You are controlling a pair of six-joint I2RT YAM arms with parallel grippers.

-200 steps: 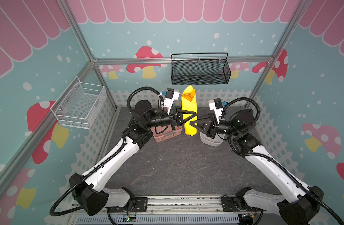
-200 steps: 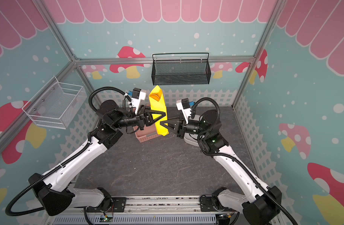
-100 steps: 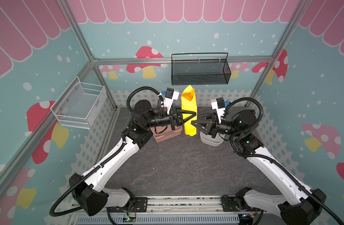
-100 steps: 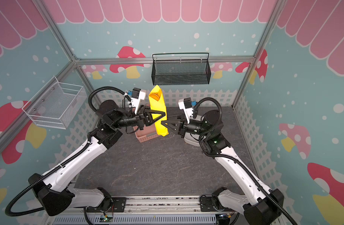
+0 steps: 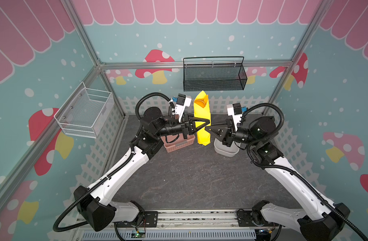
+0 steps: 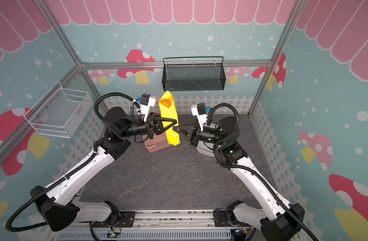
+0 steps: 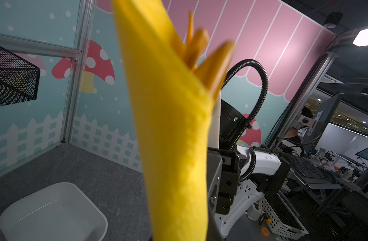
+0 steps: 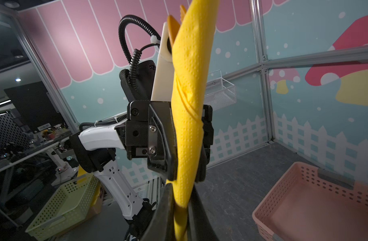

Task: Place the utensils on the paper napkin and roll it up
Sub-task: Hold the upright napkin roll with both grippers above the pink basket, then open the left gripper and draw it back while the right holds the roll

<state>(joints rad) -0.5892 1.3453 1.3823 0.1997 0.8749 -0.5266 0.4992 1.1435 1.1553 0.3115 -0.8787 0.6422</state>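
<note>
The paper napkin [image 5: 202,116] [image 6: 170,119] is a rolled yellow tube held upright in the air above the mat. The orange utensils [image 5: 199,103] [image 6: 165,103] poke out of its top end; they also show in the left wrist view as utensils [image 7: 196,48]. My left gripper [image 5: 208,122] [image 6: 175,123] is shut on the roll's middle from the left. My right gripper [image 5: 208,128] [image 8: 180,194] is shut on the napkin [image 8: 188,104] just below, from the right. The napkin [image 7: 174,135] hides the left jaws in the left wrist view.
A pink perforated basket [image 5: 179,144] [image 8: 316,198] sits on the mat behind the left arm. A white tub [image 5: 225,149] [image 7: 53,212] sits under the right wrist. A black mesh basket [image 5: 214,77] hangs on the back wall and a white wire basket [image 5: 85,112] on the left wall.
The right jaws, already shut on the roll half a second ago, have stayed shut on it. The left gripper and the roll have stayed in place.
</note>
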